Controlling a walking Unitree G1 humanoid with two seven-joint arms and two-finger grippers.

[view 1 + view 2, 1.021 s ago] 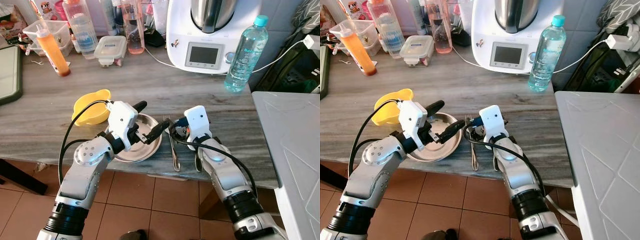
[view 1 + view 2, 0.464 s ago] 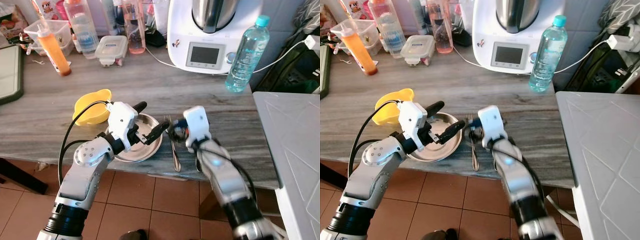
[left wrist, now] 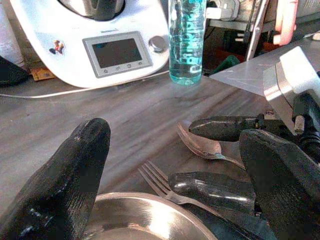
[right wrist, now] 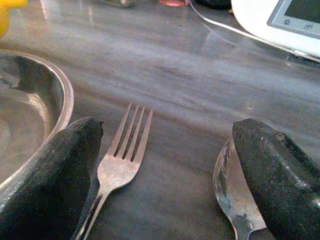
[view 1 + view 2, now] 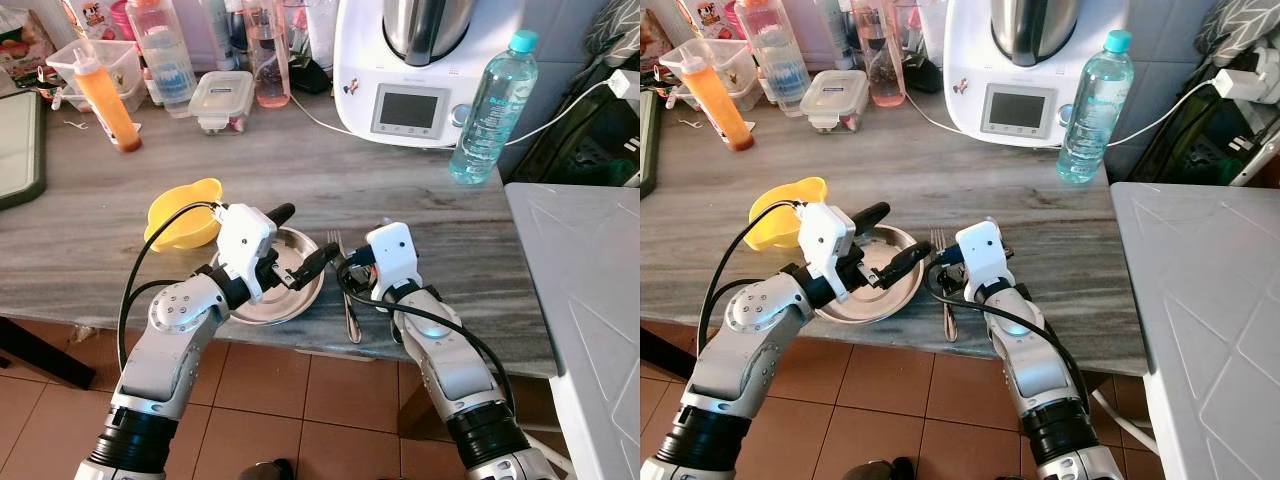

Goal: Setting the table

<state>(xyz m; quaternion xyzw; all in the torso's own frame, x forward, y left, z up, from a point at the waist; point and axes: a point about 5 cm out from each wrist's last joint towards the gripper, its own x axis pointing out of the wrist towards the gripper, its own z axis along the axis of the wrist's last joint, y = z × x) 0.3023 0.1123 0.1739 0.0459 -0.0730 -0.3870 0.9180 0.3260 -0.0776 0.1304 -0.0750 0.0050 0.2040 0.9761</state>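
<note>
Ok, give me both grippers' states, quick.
Left gripper: open, fingers over the steel bowl.
Right gripper: open, holding nothing, fingers straddling the fork.

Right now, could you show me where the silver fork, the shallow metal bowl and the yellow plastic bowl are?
Silver fork [image 4: 122, 160]: right wrist view, base of its tines.
Shallow metal bowl [image 5: 300, 292]: left eye view, its right inner wall.
Yellow plastic bowl [image 5: 175, 222]: left eye view, its inside.

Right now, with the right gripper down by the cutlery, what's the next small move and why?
Probably lift the right gripper clear and pull it back. Its fingers are open on either side of the fork and over the spoon, gripping neither, and both already lie on the counter right of the metal plate. The left gripper, open, hovers over that plate.
</note>
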